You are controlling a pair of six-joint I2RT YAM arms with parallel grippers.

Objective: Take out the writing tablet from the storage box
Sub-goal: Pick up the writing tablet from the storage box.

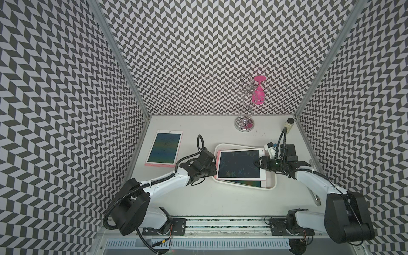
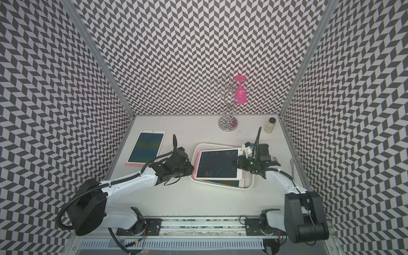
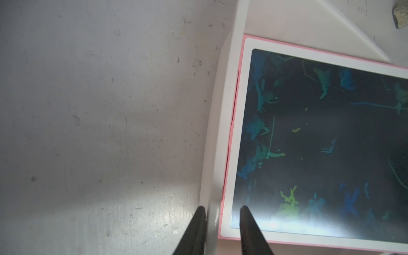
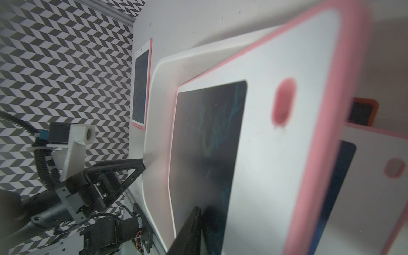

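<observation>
In both top views the white storage box sits right of centre with two pink-edged tablets stacked in it. The upper writing tablet is tilted, its right end raised, and my right gripper is closing on that end. The right wrist view has one finger lying on the tablet's screen; the other is hidden beneath. The lower tablet lies flat. My left gripper is open and straddles the box's left rim and the tablet's edge.
Another pink-framed tablet lies on the table at the left. A wire rack with a pink glass hanging on it stands at the back. A small jar is in the back right corner. Patterned walls enclose three sides.
</observation>
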